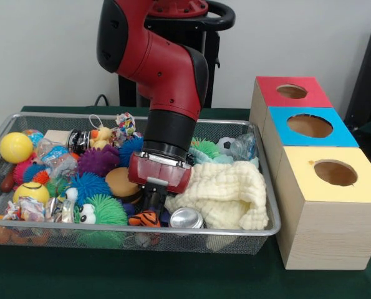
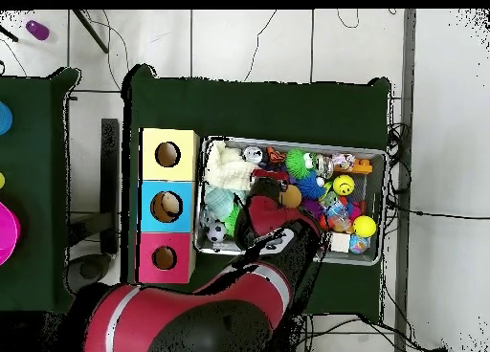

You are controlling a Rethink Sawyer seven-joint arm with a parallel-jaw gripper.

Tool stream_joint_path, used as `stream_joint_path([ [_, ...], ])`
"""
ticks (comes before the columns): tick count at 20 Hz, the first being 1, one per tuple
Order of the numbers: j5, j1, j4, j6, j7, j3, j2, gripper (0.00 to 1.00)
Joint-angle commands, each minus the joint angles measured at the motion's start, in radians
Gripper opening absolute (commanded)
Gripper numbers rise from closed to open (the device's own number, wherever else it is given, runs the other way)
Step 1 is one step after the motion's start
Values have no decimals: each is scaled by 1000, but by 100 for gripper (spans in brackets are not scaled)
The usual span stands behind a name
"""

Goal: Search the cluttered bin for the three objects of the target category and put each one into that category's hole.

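Observation:
A wire mesh bin [image 1: 267,205] holds mixed clutter: spiky balls in purple [image 1: 99,159], blue [image 1: 88,185] and green [image 1: 104,212], a yellow ball [image 1: 15,147], a rubber duck [image 1: 102,136], a brown disc [image 1: 121,182] and a cream cloth [image 1: 219,193]. My gripper [image 1: 151,205] reaches down into the bin's front middle, just above a small tiger toy [image 1: 144,218] and beside a silver can [image 1: 186,218]. Three boxes with round holes stand beside the bin: red [image 1: 269,87], blue [image 1: 279,118] and yellow [image 1: 303,165]. From overhead my arm [image 2: 273,229] covers the gripper.
A small soccer ball [image 1: 225,144] and a crumpled clear bottle [image 1: 244,146] lie at the bin's back corner near the boxes. Overhead, the bin [image 2: 385,205] sits right of the yellow [image 2: 153,143], blue [image 2: 150,195] and red [image 2: 148,246] boxes on green cloth.

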Motion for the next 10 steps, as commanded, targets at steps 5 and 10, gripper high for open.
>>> stream_joint_path([
  [5,36,-2,-39,-103,70,73,46,0],
  [10,8,-5,-40,-48,74,80,18,0],
])
